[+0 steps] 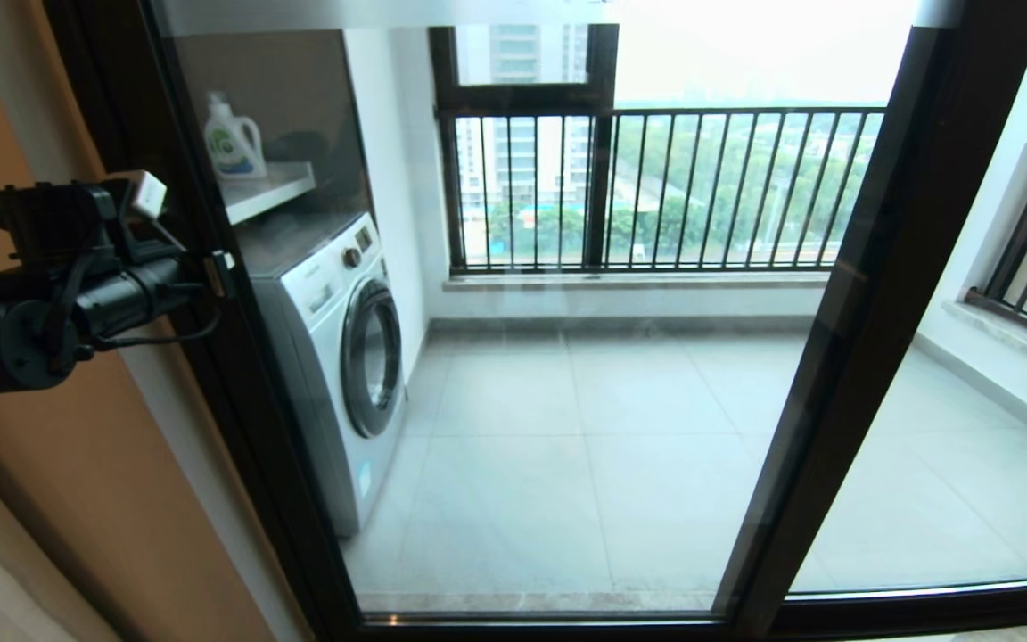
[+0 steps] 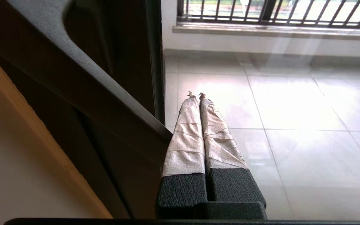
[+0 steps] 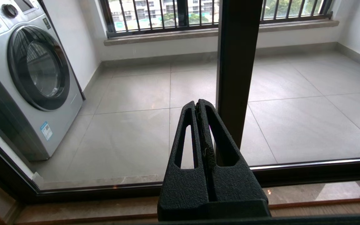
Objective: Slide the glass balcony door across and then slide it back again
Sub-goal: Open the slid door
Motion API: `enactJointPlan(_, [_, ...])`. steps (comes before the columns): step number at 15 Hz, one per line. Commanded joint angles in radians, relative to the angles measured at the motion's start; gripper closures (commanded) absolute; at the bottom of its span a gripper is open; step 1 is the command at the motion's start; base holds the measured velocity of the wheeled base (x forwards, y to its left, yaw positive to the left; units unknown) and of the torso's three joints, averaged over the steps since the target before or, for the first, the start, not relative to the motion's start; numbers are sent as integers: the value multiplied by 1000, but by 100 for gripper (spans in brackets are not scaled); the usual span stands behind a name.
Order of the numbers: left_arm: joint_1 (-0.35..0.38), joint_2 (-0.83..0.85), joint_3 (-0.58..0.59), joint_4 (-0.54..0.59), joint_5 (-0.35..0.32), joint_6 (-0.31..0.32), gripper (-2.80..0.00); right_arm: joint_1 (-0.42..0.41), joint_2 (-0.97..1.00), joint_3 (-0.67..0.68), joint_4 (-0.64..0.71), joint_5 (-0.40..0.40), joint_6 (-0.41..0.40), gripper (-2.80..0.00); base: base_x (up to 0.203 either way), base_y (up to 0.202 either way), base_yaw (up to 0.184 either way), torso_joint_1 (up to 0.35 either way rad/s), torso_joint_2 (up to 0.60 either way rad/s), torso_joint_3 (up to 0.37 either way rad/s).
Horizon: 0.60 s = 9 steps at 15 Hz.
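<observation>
The glass balcony door (image 1: 246,410) fills the head view: a clear pane in a dark frame, with its left stile against the wall jamb. My left gripper (image 1: 220,272) is raised at that stile. In the left wrist view its paper-wrapped fingers (image 2: 186,137) lie pressed together, and the left gripper (image 2: 195,94) is shut on nothing, beside the dark stile (image 2: 111,103) and close to the glass. The handle does not show clearly. My right gripper (image 3: 197,104) is out of the head view. It hangs low in front of the glass, shut and empty, just left of the middle stile (image 3: 236,62).
Behind the glass a washing machine (image 1: 344,357) stands at the left, under a shelf (image 1: 268,192) with a detergent bottle (image 1: 233,143). The black-barred railing window (image 1: 656,187) closes the balcony's far side. An orange-brown wall (image 1: 77,490) is beside my left arm. A second glass panel (image 1: 968,446) lies right of the middle stile (image 1: 843,357).
</observation>
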<state>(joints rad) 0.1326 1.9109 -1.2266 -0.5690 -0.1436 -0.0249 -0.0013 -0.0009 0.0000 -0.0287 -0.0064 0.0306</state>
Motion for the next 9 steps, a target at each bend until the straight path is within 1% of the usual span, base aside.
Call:
enactJointPlan(1, [1, 4, -7, -11, 1, 0, 0, 0, -1, 11, 0, 0, 0, 0, 0, 0, 0, 0, 0, 0])
enactJointPlan(5, [12, 2, -5, -11, 4, -1, 0, 0, -1, 11, 0, 0, 0, 0, 0, 0, 0, 0, 0, 0])
enactJointPlan(8, [45, 4, 30, -15, 3, -3, 0, 0, -1, 11, 0, 0, 0, 0, 0, 0, 0, 0, 0, 0])
enactJointPlan(9, [59, 13, 44, -43, 1, -4, 0, 0, 0, 11, 0, 0, 0, 0, 0, 0, 0, 0, 0, 0])
